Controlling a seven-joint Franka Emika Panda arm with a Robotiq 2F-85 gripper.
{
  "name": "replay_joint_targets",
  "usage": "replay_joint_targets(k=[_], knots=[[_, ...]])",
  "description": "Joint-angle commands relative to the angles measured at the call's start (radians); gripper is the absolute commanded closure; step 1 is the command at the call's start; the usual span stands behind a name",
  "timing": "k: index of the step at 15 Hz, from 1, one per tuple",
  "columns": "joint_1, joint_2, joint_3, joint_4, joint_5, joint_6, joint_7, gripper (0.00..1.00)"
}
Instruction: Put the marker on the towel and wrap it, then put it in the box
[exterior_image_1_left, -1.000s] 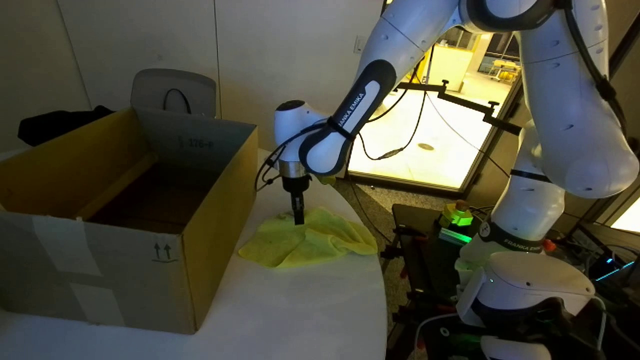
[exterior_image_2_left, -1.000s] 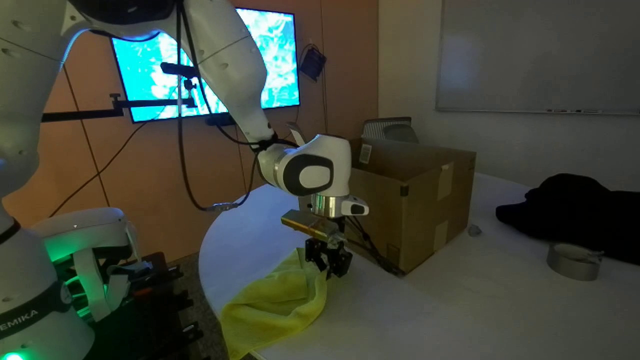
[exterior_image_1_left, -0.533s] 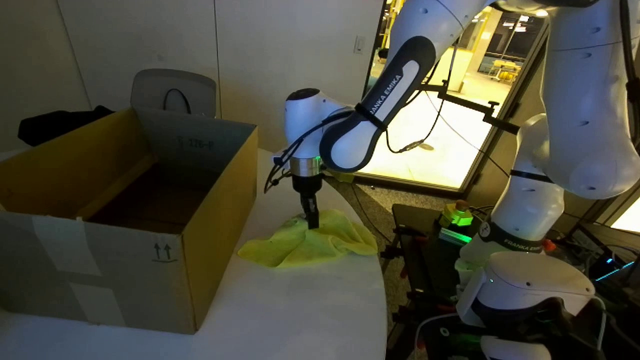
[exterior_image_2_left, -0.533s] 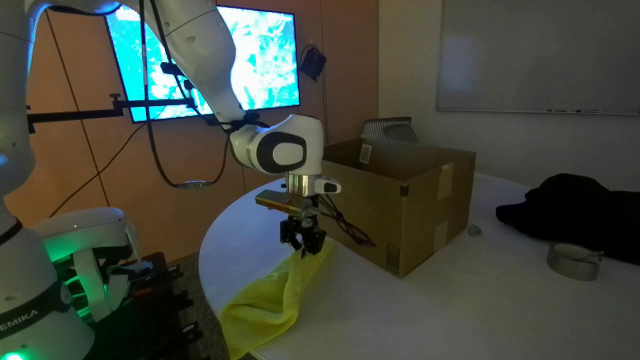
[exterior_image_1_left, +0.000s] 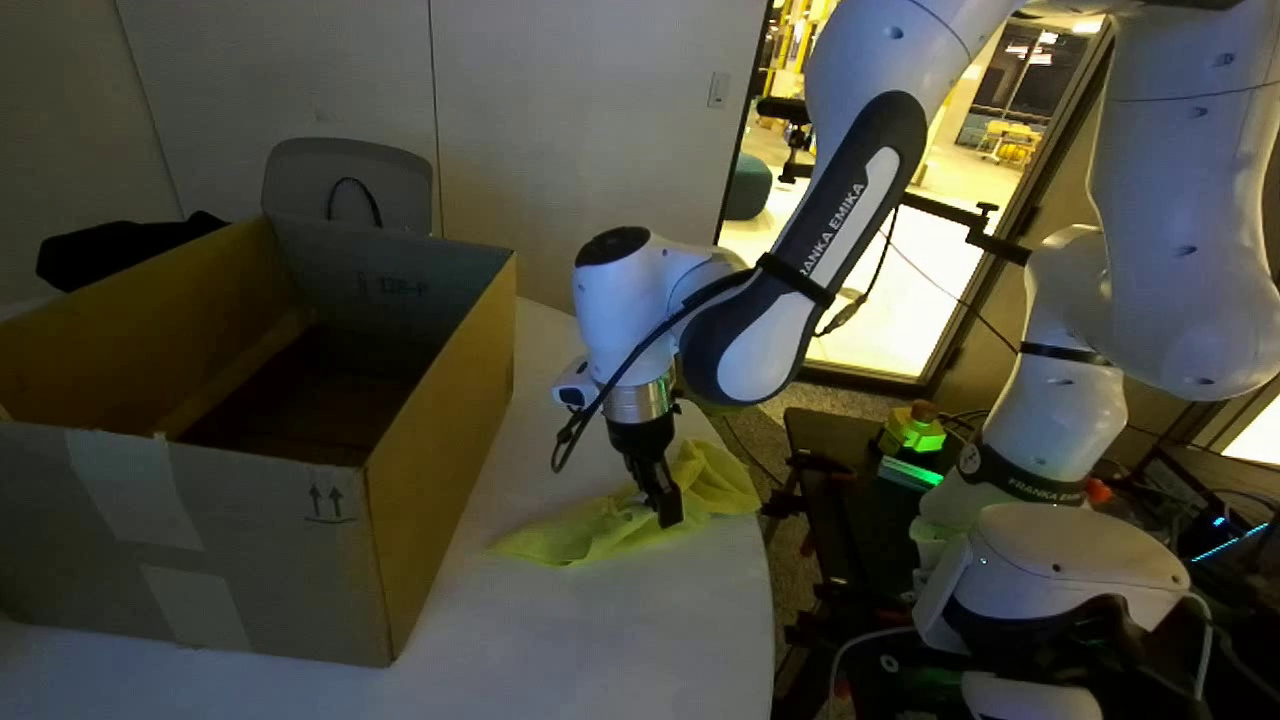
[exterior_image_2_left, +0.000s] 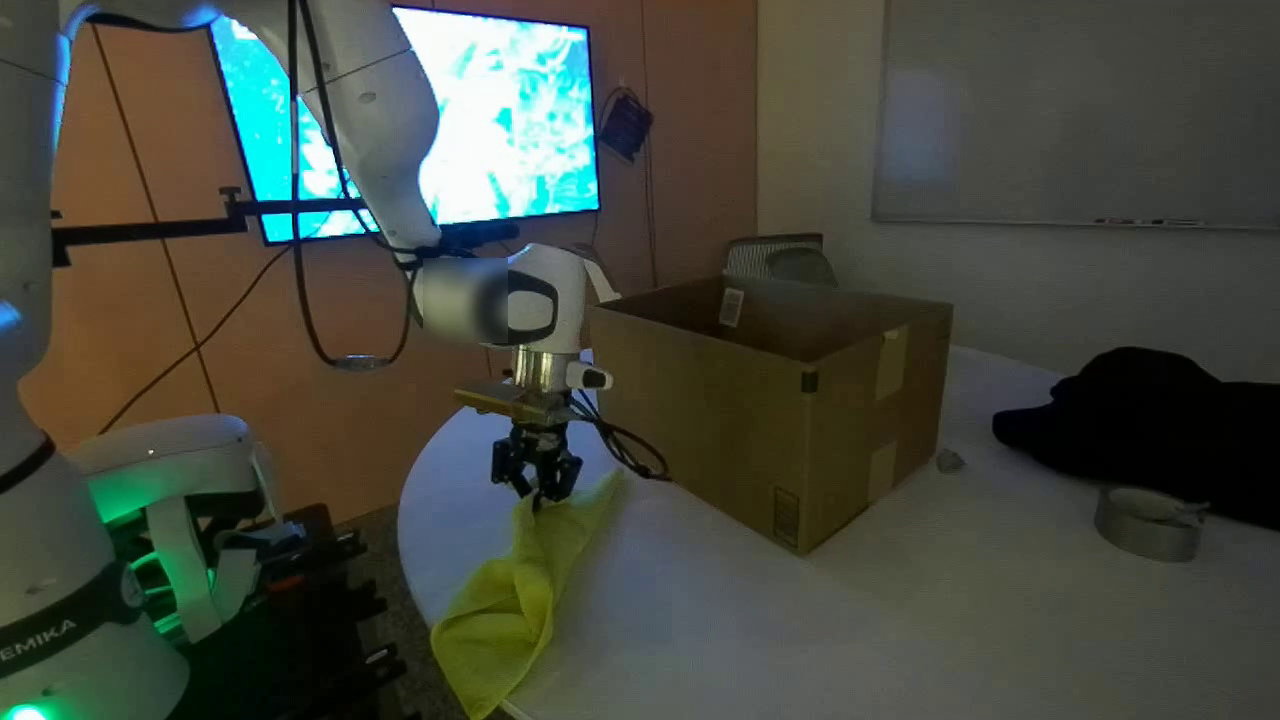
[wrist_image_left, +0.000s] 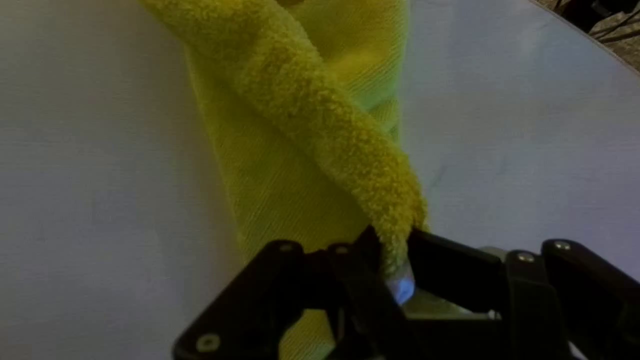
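The yellow towel (exterior_image_1_left: 590, 535) lies on the white table, folded over itself into a long narrow shape. My gripper (wrist_image_left: 392, 240) is shut on a pinched fold of the towel (wrist_image_left: 300, 105), which runs up between the fingertips in the wrist view. A bluish-white bit pokes out below that fold, too blurred to identify. In both exterior views the gripper (exterior_image_1_left: 668, 512) leans over the towel's pinched part, close above the table. The brown cardboard box (exterior_image_2_left: 700, 420) stands open-topped beside the towel, apart from the gripper (exterior_image_2_left: 537, 495). The marker is hidden from every view.
A grey tape roll (exterior_image_2_left: 1148, 525), a small crumpled lump (exterior_image_2_left: 949, 460) and a black cloth (exterior_image_2_left: 1130, 430) are on the table past the box. The table's rounded edge (exterior_image_1_left: 765, 600) runs close to the towel. Cables (exterior_image_2_left: 625, 445) hang by the wrist.
My gripper has moved away from the box toward the table's rounded edge, pulling the held towel edge over. The towel is now narrower, and the wrist is more tilted. The box stayed put.
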Motion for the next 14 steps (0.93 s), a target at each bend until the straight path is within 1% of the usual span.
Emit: replay_joint_targets(k=[1,4,5,6,9,11,14], knots=[[0.03,-0.01,0.009,-0.005,0.004,-0.009,0.022,0.62],[0.048,-0.027,0.01,-0.003,0.002,0.0,0.04,0.38],[0.053,-0.028,0.012,0.006,0.009,0.006,0.053,0.31],[0.058,-0.027,0.014,0.017,0.016,0.008,0.07,0.22],[0.08,0.002,0.027,0.079,0.034,0.033,0.128,0.01],[0.091,0.031,0.047,0.128,0.051,0.052,0.122,0.0],[0.118,0.096,0.064,0.204,0.043,0.096,0.112,0.0]])
